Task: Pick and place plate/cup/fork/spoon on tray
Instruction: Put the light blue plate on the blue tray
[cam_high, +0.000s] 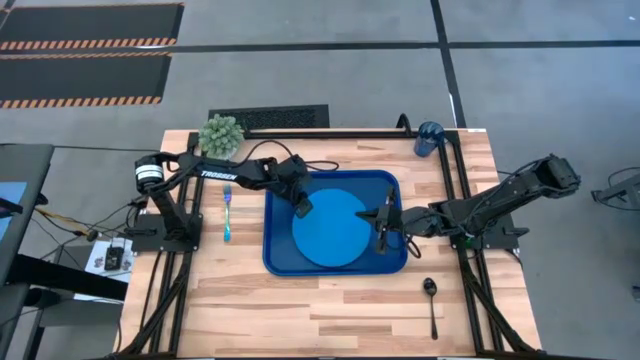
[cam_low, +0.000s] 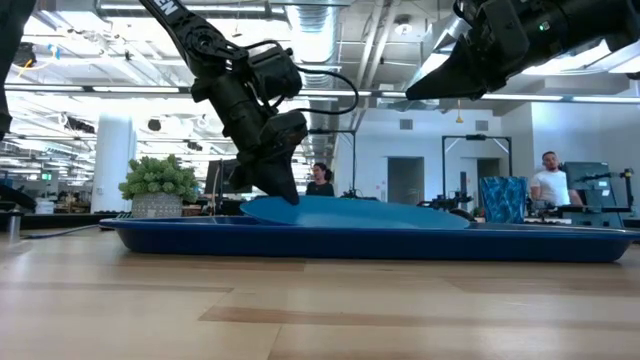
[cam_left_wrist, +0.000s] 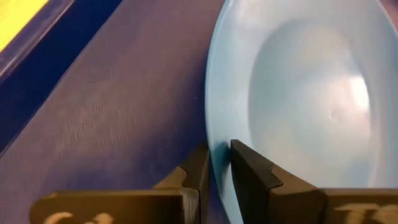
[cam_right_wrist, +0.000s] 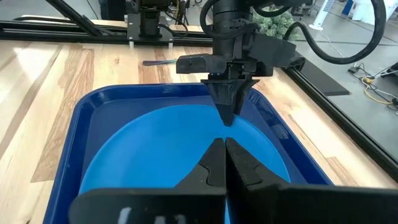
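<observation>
From above, you see the round light-blue plate lying inside the dark-blue tray. Your left gripper pinches the plate's rim; your right gripper hangs over its opposite edge. The teal fork lies beside the tray near the potted plant; the dark spoon and the cup sit apart on the wooden tabletop.

At table level, the plate tilts inside the tray.

Your left wrist shows the fingers narrow, clamping the smooth rim.

Your right wrist shows fingers pressed together, holding nothing.
</observation>
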